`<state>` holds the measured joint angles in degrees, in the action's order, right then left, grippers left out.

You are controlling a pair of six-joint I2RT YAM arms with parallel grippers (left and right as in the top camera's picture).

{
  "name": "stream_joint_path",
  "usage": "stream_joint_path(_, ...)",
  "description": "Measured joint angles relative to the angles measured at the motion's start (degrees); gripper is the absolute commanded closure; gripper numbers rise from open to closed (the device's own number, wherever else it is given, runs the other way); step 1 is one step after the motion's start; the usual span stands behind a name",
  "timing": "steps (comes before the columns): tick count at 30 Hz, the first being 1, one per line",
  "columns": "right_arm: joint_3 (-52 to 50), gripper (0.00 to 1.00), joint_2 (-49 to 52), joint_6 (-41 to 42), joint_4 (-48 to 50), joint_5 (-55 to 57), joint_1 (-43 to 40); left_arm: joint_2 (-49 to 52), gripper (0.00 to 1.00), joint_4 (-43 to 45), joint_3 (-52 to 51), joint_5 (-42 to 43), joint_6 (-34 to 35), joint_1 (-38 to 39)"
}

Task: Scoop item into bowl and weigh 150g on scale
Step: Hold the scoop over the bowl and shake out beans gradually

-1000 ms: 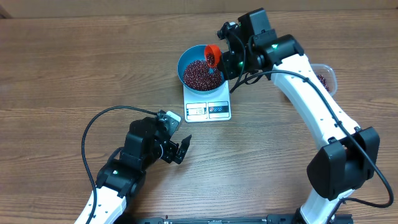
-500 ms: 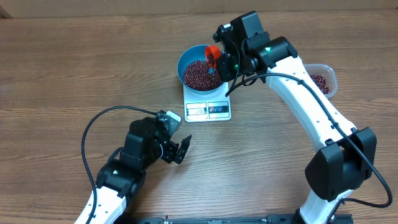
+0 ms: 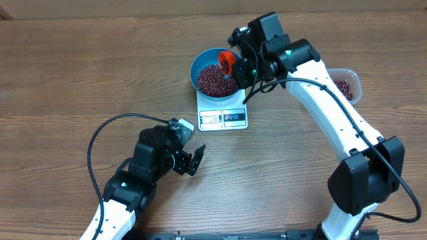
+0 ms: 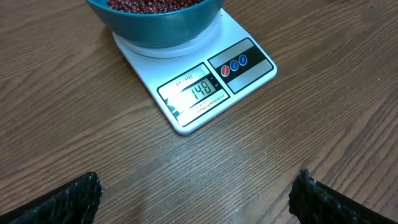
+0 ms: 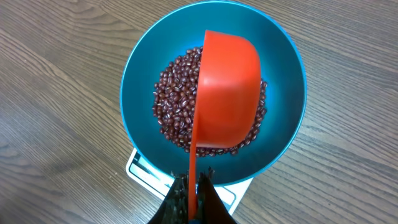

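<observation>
Clamped tight around the thin handle of an orange scoop (image 5: 227, 93), the right end effector (image 5: 193, 202), with the scoop tipped over above the blue bowl (image 5: 134, 81) so that only its smooth back shows from the right wrist view. Inside the bowl, a loose pile of dark red-brown beans (image 5: 174, 106), spread over the bottom and partly hidden beneath the scoop. Bowl seated on the white scale (image 4: 186, 118), toward the far end of its platform, display window and button panel left uncovered. On the display, 148 (read from the left wrist view). Spread wide and holding nothing, the left end effector (image 3: 195, 160), low over the wooden surface (image 3: 67, 80), near the scale's display edge but apart from it. Off on the right arm's side, a clear plastic tub (image 3: 350, 83) with more beans in it, partly hidden behind the white arm link.
</observation>
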<state>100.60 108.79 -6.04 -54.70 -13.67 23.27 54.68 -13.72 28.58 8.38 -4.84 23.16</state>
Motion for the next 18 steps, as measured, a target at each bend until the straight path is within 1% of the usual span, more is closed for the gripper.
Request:
stream_joint_path(12, 0.00, 0.96, 0.00, 0.02, 0.02, -1.05, -0.35, 0.00, 0.00, 0.00, 0.00, 0.00, 0.00, 0.00)
stream_joint_path(18, 0.00, 0.96, 0.00, 0.00, -0.13, 1.81, 0.39, 0.00, 0.00, 0.00, 0.00, -0.02, 0.00, 0.00)
